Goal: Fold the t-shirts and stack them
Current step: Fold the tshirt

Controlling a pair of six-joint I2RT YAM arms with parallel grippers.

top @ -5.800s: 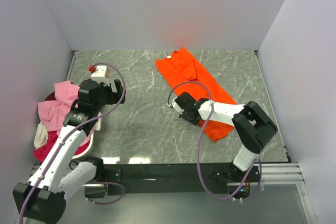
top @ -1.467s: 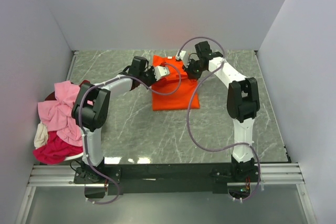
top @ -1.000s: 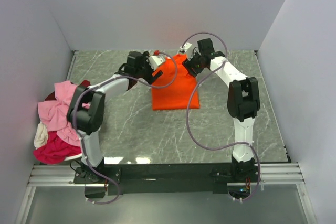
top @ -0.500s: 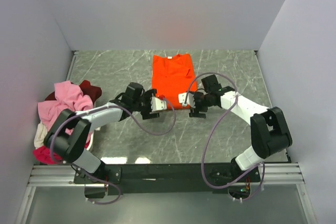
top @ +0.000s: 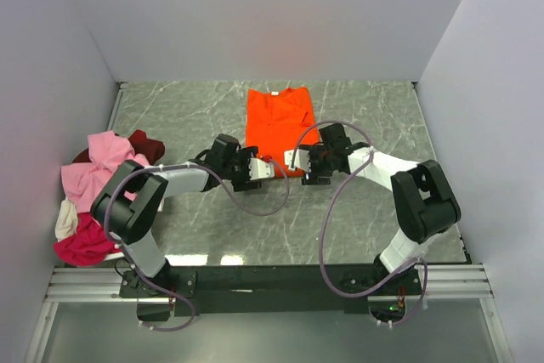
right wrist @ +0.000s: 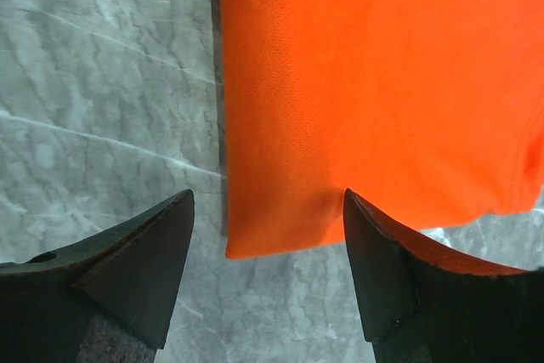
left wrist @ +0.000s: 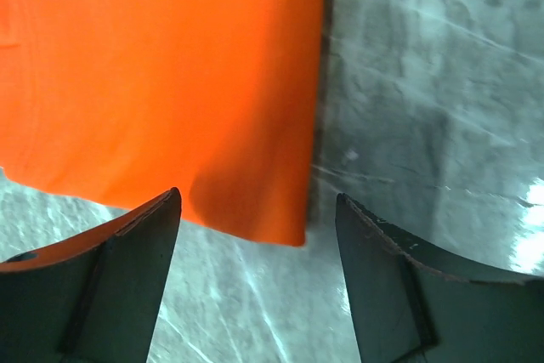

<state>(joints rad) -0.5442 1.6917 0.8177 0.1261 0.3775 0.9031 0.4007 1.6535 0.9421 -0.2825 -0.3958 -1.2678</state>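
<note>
Orange shirt point(top: 276, 129), near hem — left claw point(left wrist: 257, 197) and right claw point(right wrist: 269, 195) open over its corners; best pinch all layers, lift together.

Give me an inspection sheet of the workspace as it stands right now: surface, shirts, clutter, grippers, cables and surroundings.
Surface: grey marbled tabletop, no spills seen.
Job's things: orange t-shirt folded into a narrow rectangle, lying flat toward the far side. A pile of t-shirts in pink, magenta, cream and dark red sits unfolded at the left edge.
Clutter: nothing seen.
Grippers: left gripper open, at the orange shirt's near left corner. Right gripper open, at its near right corner. Neither is closed on cloth.
Cables: purple cables loop loosely from both arms. The right arm's loop passes across the shirt's near right edge in the top view.
Surroundings: plain white walls on three sides, black rail at the near edge.
</note>
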